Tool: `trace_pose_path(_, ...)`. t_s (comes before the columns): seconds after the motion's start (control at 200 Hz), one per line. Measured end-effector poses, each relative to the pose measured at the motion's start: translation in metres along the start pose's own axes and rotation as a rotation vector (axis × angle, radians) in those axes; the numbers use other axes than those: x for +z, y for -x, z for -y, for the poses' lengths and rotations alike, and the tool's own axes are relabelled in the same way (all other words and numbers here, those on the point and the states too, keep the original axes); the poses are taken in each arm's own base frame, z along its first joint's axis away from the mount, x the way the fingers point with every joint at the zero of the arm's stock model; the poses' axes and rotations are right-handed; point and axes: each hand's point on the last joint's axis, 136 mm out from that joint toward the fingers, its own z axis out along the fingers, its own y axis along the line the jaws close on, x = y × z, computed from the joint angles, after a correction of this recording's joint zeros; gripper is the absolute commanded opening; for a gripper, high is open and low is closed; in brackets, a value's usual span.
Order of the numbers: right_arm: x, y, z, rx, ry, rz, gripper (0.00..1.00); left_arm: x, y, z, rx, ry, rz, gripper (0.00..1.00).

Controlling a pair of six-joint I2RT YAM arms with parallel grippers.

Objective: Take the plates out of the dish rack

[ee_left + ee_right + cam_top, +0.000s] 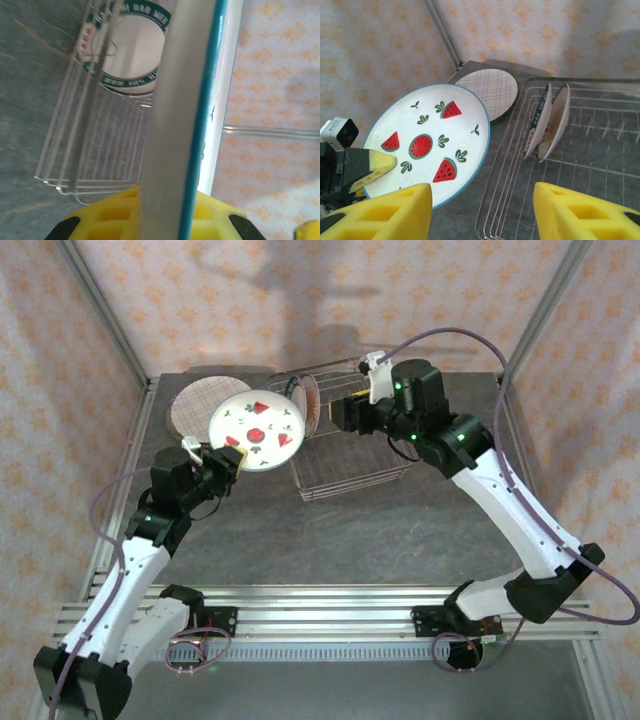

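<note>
Writing: the green-banded plate [132, 47] in the rack has a dark green rim band with white lettering, too blurred to read. No other text can be read.

Watermelon plate [427, 145]: white with a thin teal rim, red slices, one round red fruit and small green leaves. It is held clear of the table [420, 530], face tilted up, at 11 o'clock from table centre, just left of the dish rack [350, 455].

Left fingers [228, 460]: clamped on the plate's 7 o'clock edge. The left arm reaches up from the near-left corner with its elbow bent.

Dish rack: silver wire, at 12 to 1 o'clock. The green-banded plate and a second plate [559, 117] stand on edge at its left end.

Plaid plate [487, 90]: flat on the table at 10 o'clock.

Right fingers [343, 413]: part open with nothing between them, above the rack. The right arm arches in from the near right.
</note>
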Motion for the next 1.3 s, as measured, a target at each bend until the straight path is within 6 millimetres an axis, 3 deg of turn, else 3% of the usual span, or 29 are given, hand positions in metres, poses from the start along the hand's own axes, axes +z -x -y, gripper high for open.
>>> trace_pose_path(0.255, 0.003, -0.017, -0.016, -0.126, 0.083, 0.019, 0.60, -0.023, 0.011, -0.059, 0.001, 0.123, 0.139, 0.00)
trace_pose_path(0.606, 0.009, -0.042, -0.026, -0.212, 0.151, -0.011, 0.61, -0.014, 0.015, -0.141, -0.042, 0.293, 0.209, 0.00)
trace_pose_path(0.901, 0.009, -0.048, -0.028, -0.226, 0.167, -0.020, 0.62, 0.002, 0.015, -0.171, -0.057, 0.328, 0.209, 0.00)
trace_pose_path(1.301, 0.010, -0.050, -0.029, -0.229, 0.174, -0.024, 0.62, 0.018, 0.014, -0.188, -0.064, 0.343, 0.194, 0.00)
